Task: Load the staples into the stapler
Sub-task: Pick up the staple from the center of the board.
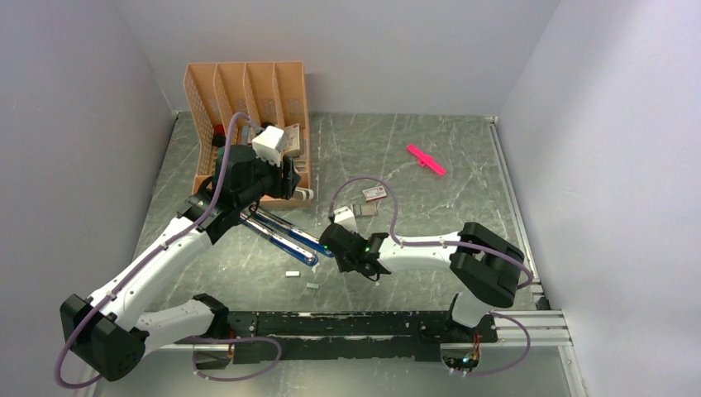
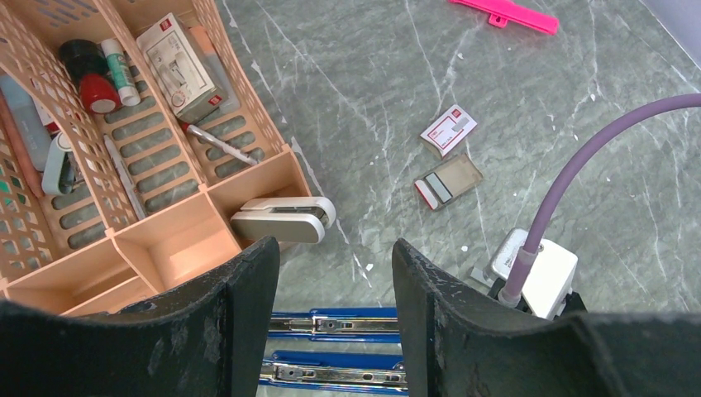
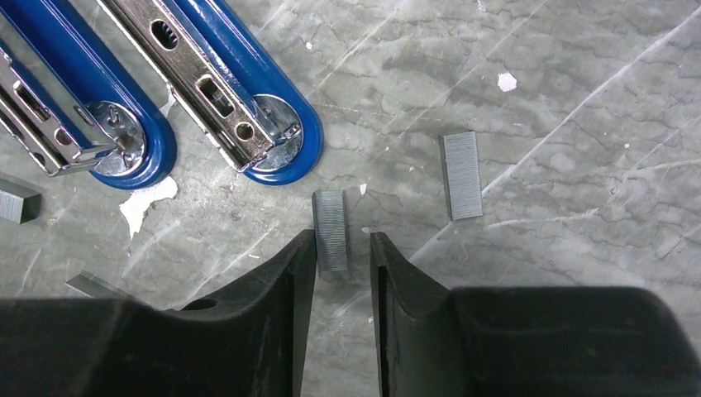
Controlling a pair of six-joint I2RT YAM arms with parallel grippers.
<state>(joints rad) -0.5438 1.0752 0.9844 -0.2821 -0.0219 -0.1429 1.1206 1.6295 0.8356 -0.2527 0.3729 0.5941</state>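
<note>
Two blue staplers lie side by side on the table, their metal channels [image 3: 240, 91] facing up. My left gripper [image 2: 335, 273] is open above their hinge ends, and the staplers' bars [image 2: 355, 324] run crosswise under the spread fingers. My right gripper [image 3: 343, 244] is low over the table just past the staplers' rounded ends. It straddles one strip of staples [image 3: 332, 230]. The strip touches the left finger, and a gap shows to the right finger. A second strip [image 3: 461, 175] lies to the right. More strips [image 3: 16, 205] lie at the left.
The pink-and-white staple box [image 2: 447, 130] and its open tray [image 2: 447, 181] lie beyond the blue staplers. A pink stick [image 1: 426, 160] is at the back right. An orange organizer [image 1: 248, 99] stands at the back left, and a white stapler [image 2: 283, 219] sits in its corner compartment.
</note>
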